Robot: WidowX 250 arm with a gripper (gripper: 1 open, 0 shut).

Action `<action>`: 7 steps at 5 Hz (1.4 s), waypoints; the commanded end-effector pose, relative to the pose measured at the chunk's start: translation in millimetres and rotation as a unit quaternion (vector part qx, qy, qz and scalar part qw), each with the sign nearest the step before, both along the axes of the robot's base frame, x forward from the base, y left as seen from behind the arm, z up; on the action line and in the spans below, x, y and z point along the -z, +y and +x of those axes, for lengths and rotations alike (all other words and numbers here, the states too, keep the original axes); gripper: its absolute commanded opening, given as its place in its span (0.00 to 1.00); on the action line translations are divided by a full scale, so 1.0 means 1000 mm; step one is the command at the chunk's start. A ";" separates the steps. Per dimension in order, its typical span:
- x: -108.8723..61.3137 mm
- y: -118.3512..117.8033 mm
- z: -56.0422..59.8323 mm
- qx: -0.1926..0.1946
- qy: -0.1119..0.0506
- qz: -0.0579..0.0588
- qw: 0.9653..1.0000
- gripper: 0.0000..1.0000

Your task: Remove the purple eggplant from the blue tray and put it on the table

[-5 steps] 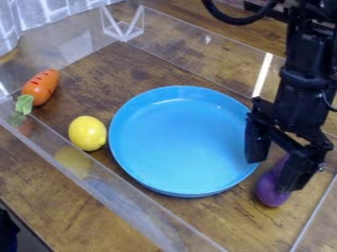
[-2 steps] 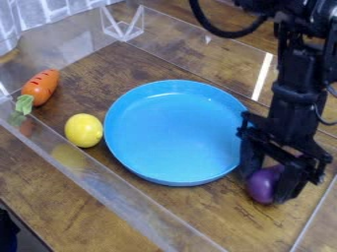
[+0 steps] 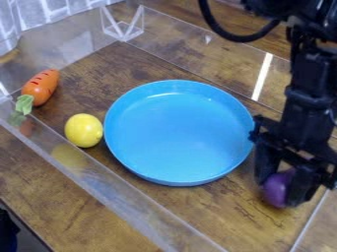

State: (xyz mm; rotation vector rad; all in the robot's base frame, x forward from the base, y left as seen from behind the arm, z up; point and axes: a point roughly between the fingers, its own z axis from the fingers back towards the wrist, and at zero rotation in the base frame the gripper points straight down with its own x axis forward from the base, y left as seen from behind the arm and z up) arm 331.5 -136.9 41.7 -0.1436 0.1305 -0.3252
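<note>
The purple eggplant (image 3: 278, 189) lies on the wooden table (image 3: 171, 59), just off the right rim of the blue tray (image 3: 178, 133). Nothing lies in the tray. My black gripper (image 3: 289, 183) points down over the eggplant, with one finger on each side of it and its tips near the table. The jaws are closed on the eggplant.
A yellow lemon (image 3: 85, 130) sits just left of the tray and an orange carrot (image 3: 39, 88) lies further left. Clear plastic walls (image 3: 125, 22) edge the table at the back, the left and the front.
The gripper has come down a little and shifted slightly right, its fingers drawing closer around the eggplant. The tray has slid a bit to the left.
</note>
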 end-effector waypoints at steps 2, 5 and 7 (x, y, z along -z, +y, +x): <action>-0.015 -0.008 0.024 0.026 -0.033 -0.009 0.999 0.00; -0.021 -0.027 0.024 0.034 -0.028 0.003 0.999 1.00; -0.019 -0.031 0.024 0.065 -0.023 0.011 0.998 0.00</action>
